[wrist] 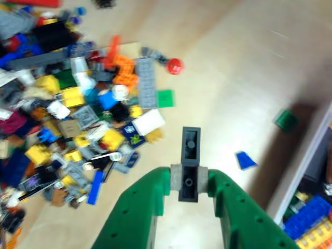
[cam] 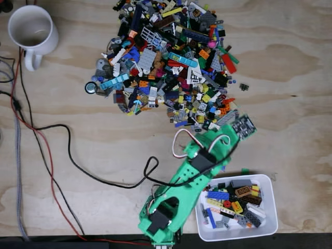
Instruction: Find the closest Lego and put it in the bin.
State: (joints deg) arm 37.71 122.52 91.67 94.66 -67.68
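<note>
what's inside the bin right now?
The bin holds a loose heap of mixed Lego: blue, yellow, red, grey and dark pieces. The green arm covers its upper-left corner in the fixed view, and pieces lower in the heap can't be seen.

bright green printed arm [cam: 189,176] with black servo blocks, looped white and black cables, a dark circuit board; green tool [wrist: 189,181] fingers dotted with small holes.

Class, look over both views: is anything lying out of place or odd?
Two strays lie on bare table beside the bin, apart from the pile: a small green piece and a blue wedge. The gripper holds a dark grey brick.
</note>
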